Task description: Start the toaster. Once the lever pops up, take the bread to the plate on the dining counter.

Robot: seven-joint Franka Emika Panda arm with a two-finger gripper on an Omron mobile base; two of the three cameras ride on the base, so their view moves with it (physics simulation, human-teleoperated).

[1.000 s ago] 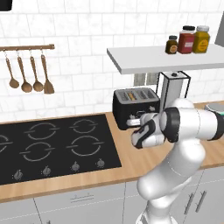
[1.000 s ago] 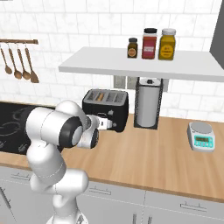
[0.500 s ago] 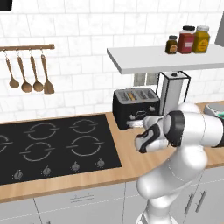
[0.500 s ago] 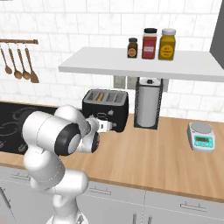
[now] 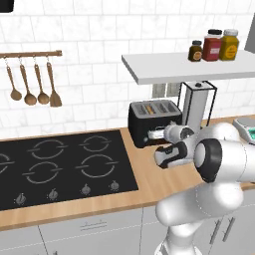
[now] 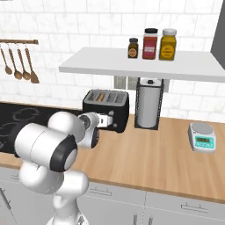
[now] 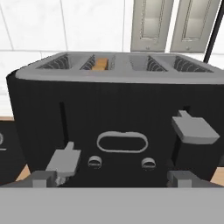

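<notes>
A home kitchen, shown by white wall tiles, a black glass hob [image 5: 60,167] at lower left, wooden spoons on a rail [image 5: 31,87] at upper left, a black slotted toaster [image 5: 153,121] at centre and spice jars [image 6: 150,44] at upper right.

Matt black toaster [image 7: 118,118], silvery metal top

One toaster [image 5: 154,121] holds one bread [image 7: 100,64] slice. Three jars [image 6: 150,43] stand on the shelf [image 6: 145,67], and four utensils [image 5: 32,84] hang on the rail. One paper towel roll [image 6: 149,107] and one scale [image 6: 202,137] sit on the countertop [image 6: 167,158].
</notes>
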